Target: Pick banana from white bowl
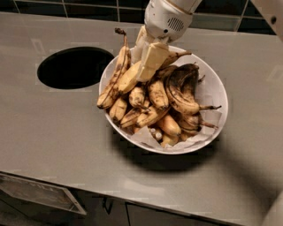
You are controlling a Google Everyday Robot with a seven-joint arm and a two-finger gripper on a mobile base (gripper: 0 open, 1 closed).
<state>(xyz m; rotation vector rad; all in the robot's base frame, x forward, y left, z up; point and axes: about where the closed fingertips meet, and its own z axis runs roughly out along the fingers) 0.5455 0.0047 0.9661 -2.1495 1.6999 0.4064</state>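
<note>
The white bowl (216, 92) stands on the grey counter, piled with several bananas and lined with white paper. The banana (127, 78), bright yellow and lightly speckled, lies at the pile's upper left with its thin stem end pointing right. My gripper (143, 62) reaches down from the top over the bowl's far left side and is shut on this banana, one pale finger (152, 59) in front of it and one behind. A slim brown-streaked banana (116, 70) with a dark stalk leans over the left rim beside it. Nearly black curved bananas (183, 90) lie at the right.
A round black hole (73, 66) is cut in the counter just left of the bowl. A dark tiled wall (66, 6) runs along the back. The counter's front edge (132, 201) runs across the bottom, with cabinet fronts below.
</note>
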